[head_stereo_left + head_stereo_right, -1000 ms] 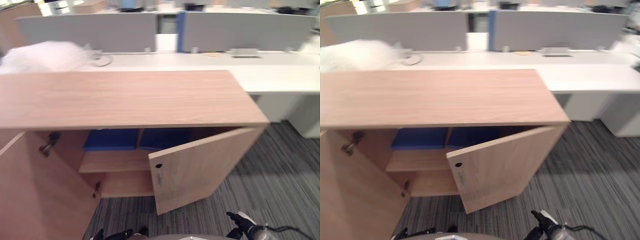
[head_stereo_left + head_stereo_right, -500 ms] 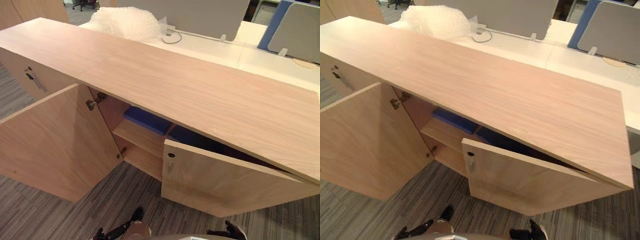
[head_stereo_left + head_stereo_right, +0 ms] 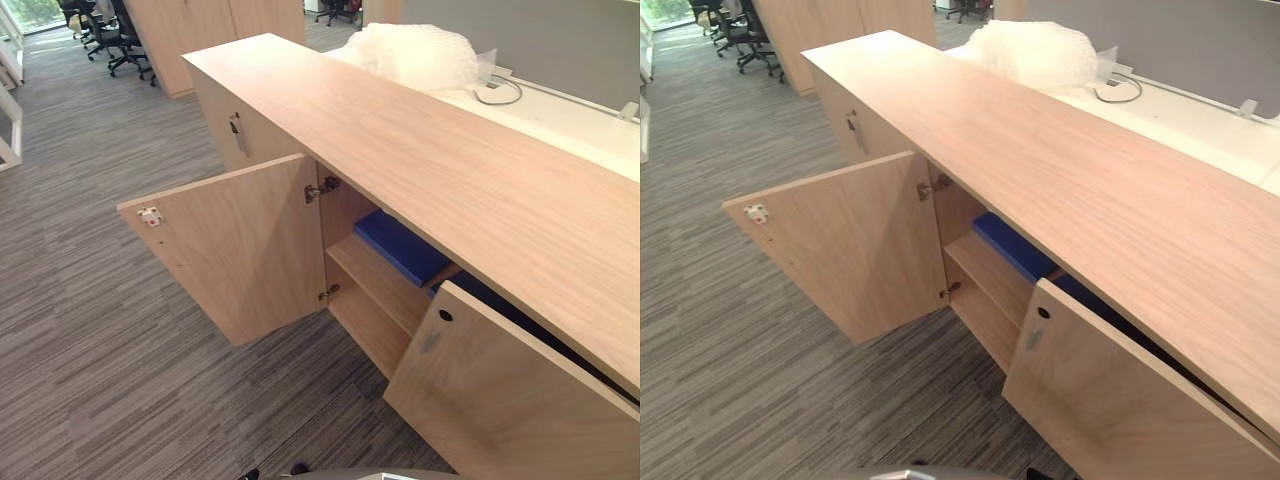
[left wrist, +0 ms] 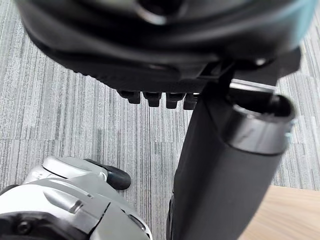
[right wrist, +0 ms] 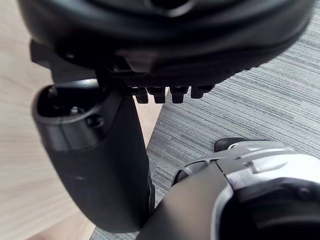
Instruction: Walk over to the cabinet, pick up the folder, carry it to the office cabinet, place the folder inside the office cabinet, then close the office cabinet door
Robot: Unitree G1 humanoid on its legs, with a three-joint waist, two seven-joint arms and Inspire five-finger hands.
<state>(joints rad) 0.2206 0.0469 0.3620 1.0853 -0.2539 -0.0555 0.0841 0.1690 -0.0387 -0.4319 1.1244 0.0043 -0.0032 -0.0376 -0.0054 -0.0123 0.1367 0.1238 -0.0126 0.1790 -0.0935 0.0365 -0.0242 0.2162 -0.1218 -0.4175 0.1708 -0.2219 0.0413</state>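
Since half a second ago my head has swung left, so the whole view has shifted. That's the camera, not the furniture: the doors and what's inside sit as they did.

Left hand [image 4: 150,55] hangs loose and open at my side, thumb [image 4: 225,175] straight out, with grey striped carpet [image 3: 100,330] below it and a corner of pale wood past it. Right hand [image 5: 165,45] is the same deal: slack, thumb [image 5: 95,165] straight, carpet on one side and a pale wood surface on the other.

The blue folder [image 3: 405,245] is well apart from both hands. It's inside the office cabinet [image 3: 450,160], lying flat on the upper shelf [image 3: 375,285], just inside the opening. Its long axis runs along the cabinet's length, one short end toward the hinged side of the left door [image 3: 235,250], the other toward a second blue item [image 3: 490,295] further along the shelf. Can't tell whether the two touch.

That left door stands swung wide out over the carpet. The right door [image 3: 510,390] is only part open and hides most of the second blue item. Behind the cabinet there's a white desk [image 3: 560,110] with a heap of bubble wrap [image 3: 410,50], and office chairs [image 3: 120,40] sit further off across the carpet.
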